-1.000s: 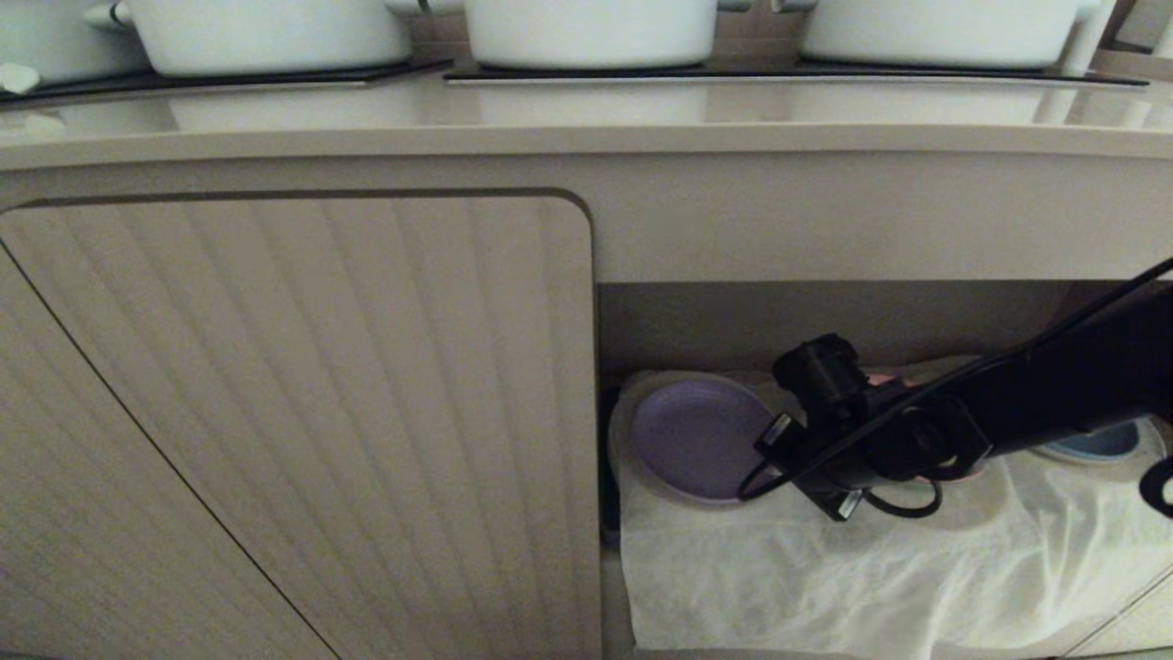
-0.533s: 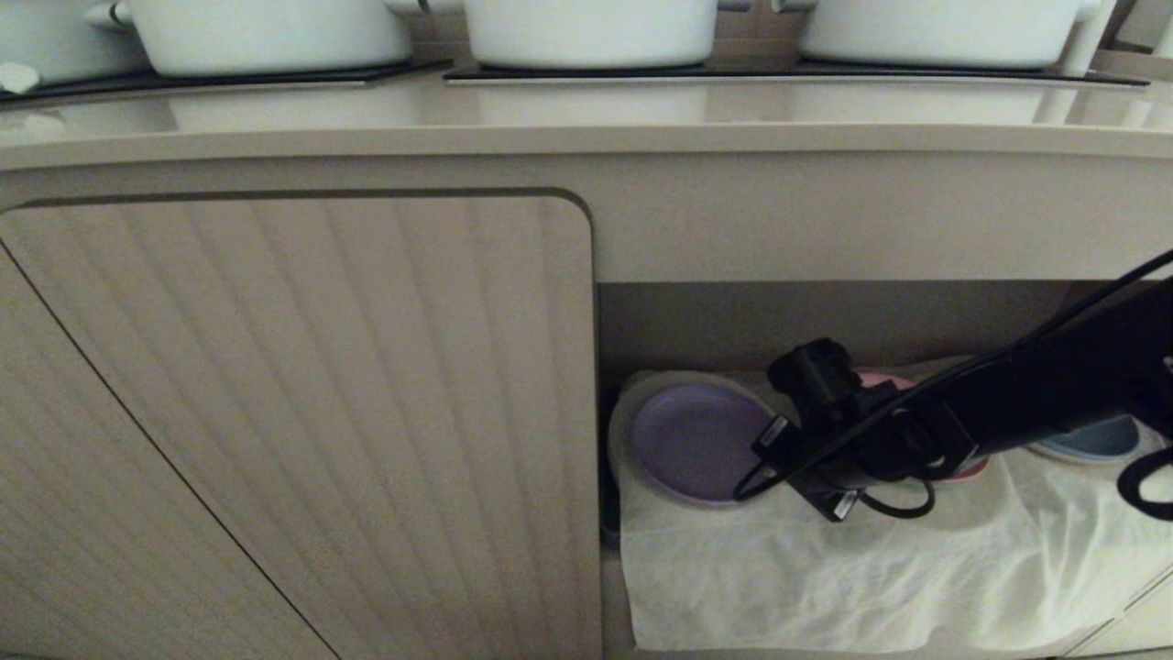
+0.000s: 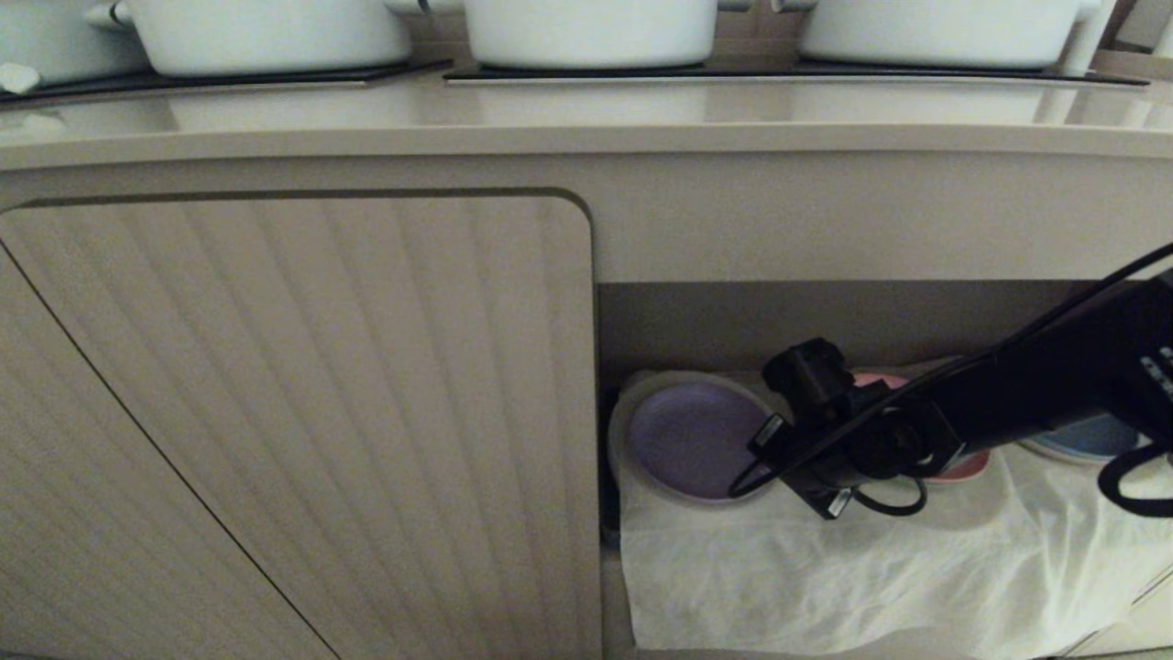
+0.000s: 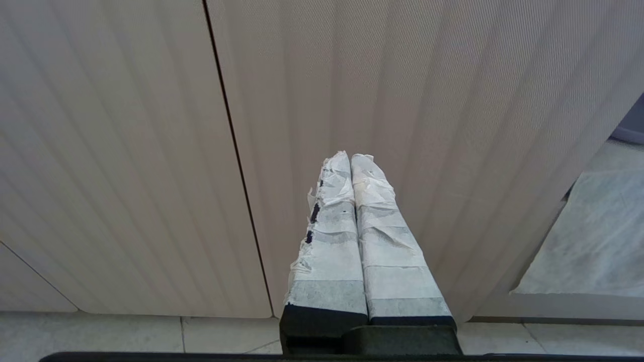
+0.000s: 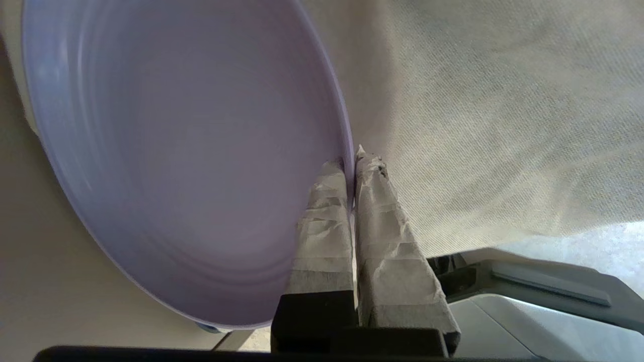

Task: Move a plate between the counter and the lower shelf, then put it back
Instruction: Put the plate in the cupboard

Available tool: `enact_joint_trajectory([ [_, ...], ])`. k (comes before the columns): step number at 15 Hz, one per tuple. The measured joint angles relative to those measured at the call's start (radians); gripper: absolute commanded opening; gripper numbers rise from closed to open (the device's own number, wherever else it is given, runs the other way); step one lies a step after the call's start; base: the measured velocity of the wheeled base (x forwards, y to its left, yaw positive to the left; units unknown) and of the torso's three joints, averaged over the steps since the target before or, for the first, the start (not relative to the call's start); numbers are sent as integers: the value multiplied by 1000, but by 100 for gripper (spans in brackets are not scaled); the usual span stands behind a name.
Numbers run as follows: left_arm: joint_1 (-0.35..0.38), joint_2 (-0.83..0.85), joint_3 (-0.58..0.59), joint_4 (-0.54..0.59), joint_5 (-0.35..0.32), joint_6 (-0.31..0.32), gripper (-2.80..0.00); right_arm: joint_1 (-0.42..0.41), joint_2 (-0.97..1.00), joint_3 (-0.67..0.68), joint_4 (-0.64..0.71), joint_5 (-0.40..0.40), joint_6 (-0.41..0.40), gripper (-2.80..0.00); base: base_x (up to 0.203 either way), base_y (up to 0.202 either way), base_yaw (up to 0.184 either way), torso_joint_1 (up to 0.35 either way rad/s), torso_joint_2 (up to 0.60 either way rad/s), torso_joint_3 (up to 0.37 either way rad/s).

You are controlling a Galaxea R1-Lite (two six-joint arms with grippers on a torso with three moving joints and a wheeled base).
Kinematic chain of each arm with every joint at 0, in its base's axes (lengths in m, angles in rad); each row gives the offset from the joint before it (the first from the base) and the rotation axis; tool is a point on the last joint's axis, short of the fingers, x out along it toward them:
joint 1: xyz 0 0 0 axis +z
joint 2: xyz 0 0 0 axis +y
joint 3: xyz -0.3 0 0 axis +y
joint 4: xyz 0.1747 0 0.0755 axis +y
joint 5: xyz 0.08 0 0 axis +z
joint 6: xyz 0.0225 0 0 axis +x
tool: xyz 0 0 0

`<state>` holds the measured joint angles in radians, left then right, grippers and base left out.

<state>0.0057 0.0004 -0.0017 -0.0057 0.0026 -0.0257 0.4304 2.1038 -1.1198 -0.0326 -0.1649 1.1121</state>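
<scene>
So the lower shelf [image 3: 825, 321] holds the plate [image 3: 683, 440] at its far left end on the white cloth [image 3: 825, 577], looks like on top of a white dinner plate [image 3: 625, 412]. Right gripper [image 5: 350, 163] comes in from 3 o'clock, clamped tight on the plate's right rim. Left gripper [image 4: 350, 160] is pinched together on nothing, parked at the cupboard door [image 3: 302, 412], way further off.
</scene>
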Motion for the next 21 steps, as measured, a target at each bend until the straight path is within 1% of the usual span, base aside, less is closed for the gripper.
enact_joint_trajectory([
  [1,0,0,0,0,0,0,-280,0,2,-4,0,0,0,-280,0,0,0,0,0,0],
  [2,0,0,0,0,0,0,-280,0,4,-5,-1,-1,0,-149,0,0,0,0,0,0],
  [3,0,0,0,0,0,0,-280,0,8,-6,0,-2,0,0,0,0,0,0,0,0],
  [6,0,0,0,0,0,0,-280,0,13,-6,-1,-12,0,0,0,0,0,0,0,0],
  [8,0,0,0,0,0,0,-280,0,14,-6,-14,-47,10,0,0,0,0,0,0,0],
  [10,0,0,0,0,1,0,-280,0,15,-5,-20,-65,21,0,0,0,0,0,0,0],
  [21,0,0,0,0,0,1,-280,1,-29,42,-36,-65,11,0,0,0,0,0,0,0],
])
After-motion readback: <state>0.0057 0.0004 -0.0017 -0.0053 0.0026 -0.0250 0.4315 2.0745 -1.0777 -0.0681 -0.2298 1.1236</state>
